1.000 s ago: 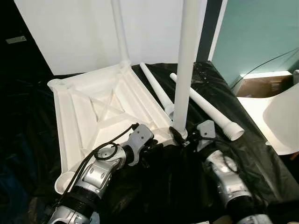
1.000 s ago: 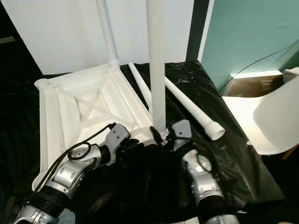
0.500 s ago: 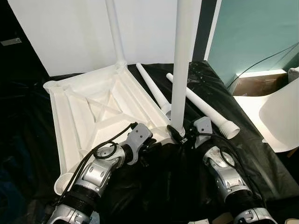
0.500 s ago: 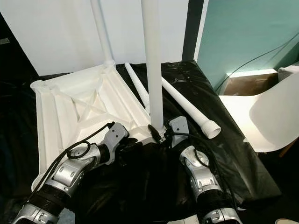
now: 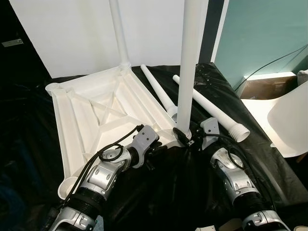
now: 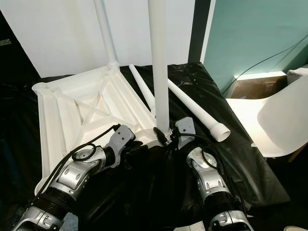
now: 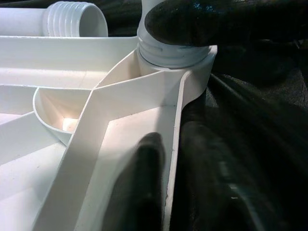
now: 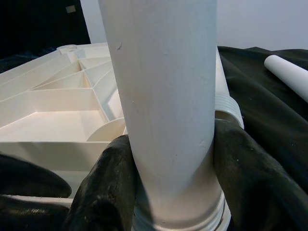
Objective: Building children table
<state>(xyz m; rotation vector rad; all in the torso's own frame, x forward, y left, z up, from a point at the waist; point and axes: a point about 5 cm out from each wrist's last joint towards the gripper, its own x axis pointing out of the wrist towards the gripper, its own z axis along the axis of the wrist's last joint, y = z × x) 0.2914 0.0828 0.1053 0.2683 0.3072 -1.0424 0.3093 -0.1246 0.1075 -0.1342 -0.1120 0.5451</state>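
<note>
Overhead, the upright leg [image 5: 189, 62] clasped by right gripper [image 5: 185, 137] is cut off.

Black plastic sheet [image 5: 226, 91], upturned white tabletop [image 5: 96, 115], two loose legs [image 5: 211, 110]

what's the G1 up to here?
Assembling a kids' table. The white tabletop lies upside down on black sheeting. The right claw grips an upright leg at its base, in the near corner socket. The left claw clamps the tabletop's rim beside that socket. Another leg stands in the far corner; two loose legs lie on the sheeting.
</note>
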